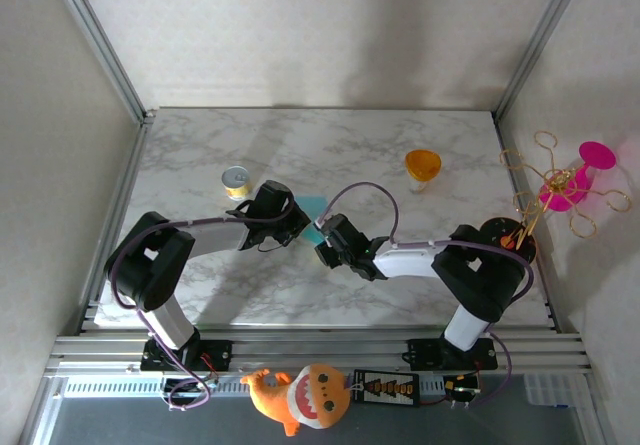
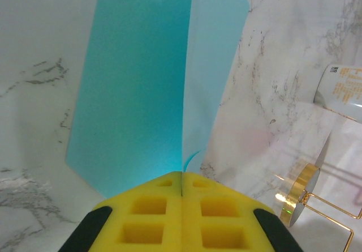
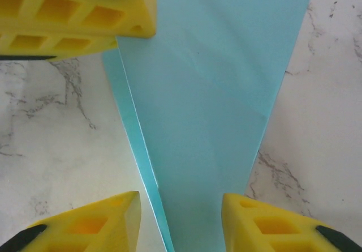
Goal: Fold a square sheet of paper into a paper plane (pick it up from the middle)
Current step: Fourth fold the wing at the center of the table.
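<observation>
The teal-blue sheet of paper (image 1: 313,208) lies folded on the marble table (image 1: 200,145), between the two grippers. In the left wrist view it is a long folded shape (image 2: 130,93) with a centre crease and a paler flap on the right. The crease runs into my left gripper (image 2: 182,175), which is shut on the paper's near end. The left gripper (image 1: 288,215) meets the paper from the left. My right gripper (image 3: 181,221) stands open with a yellow finger on either side of the tapering paper (image 3: 215,93). The left gripper's fingers (image 3: 73,14) show at the paper's left edge.
A small yellow can (image 1: 236,181) stands behind the left gripper, and an orange cup (image 1: 422,165) is at the back right. A pink and gold wire ornament (image 1: 565,185) sits past the table's right edge. An orange plush toy (image 1: 300,395) lies in front of the arm bases.
</observation>
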Robot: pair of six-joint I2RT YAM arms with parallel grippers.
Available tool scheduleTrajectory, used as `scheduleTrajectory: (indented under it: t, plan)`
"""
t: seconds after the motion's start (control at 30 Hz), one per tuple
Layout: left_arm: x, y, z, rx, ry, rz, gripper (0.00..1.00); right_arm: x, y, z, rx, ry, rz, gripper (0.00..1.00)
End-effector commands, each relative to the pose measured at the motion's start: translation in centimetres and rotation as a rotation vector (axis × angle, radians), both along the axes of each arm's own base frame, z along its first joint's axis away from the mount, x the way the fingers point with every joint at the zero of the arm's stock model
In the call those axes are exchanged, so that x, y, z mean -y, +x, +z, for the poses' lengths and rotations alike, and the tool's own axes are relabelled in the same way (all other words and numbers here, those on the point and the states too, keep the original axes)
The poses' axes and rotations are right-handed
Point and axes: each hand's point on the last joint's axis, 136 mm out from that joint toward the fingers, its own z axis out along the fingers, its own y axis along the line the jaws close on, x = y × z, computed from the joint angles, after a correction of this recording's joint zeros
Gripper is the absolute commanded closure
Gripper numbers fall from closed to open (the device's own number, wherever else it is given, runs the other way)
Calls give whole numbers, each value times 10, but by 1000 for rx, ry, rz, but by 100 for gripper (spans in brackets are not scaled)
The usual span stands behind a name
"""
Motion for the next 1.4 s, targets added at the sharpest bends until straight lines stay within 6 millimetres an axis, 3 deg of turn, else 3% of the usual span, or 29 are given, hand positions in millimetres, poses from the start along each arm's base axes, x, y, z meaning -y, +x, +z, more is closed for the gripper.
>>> scheduleTrajectory:
  t: [0.0,0.23,0.33,0.4,0.6,0.73,0.87,1.17,1.37]
  plan:
    - [2,-1,-3,-24,11,10,100,-10,8,7,43,3,-1,59]
    - [6,0,1,-22,-15,0,100,-11,15,2,58,-35,-10,65]
    - [2,3,9,-4,-27,14,95,-10,16,1,63,-45,-6,71]
    - [-7,6,17,16,-39,43,90,-8,16,2,72,-52,-6,76]
    - [-58,2,28,63,-33,186,72,-4,17,2,102,-66,4,82]
    - [-69,-12,21,74,-44,202,71,-8,15,4,117,-59,46,84]
    - [-57,-19,7,51,-84,156,76,-11,13,3,112,-44,82,85]
    - [-11,-1,-8,31,-116,18,84,-12,11,9,101,13,125,86]
    - [-9,0,-18,11,-113,16,84,-12,11,8,71,41,146,86]
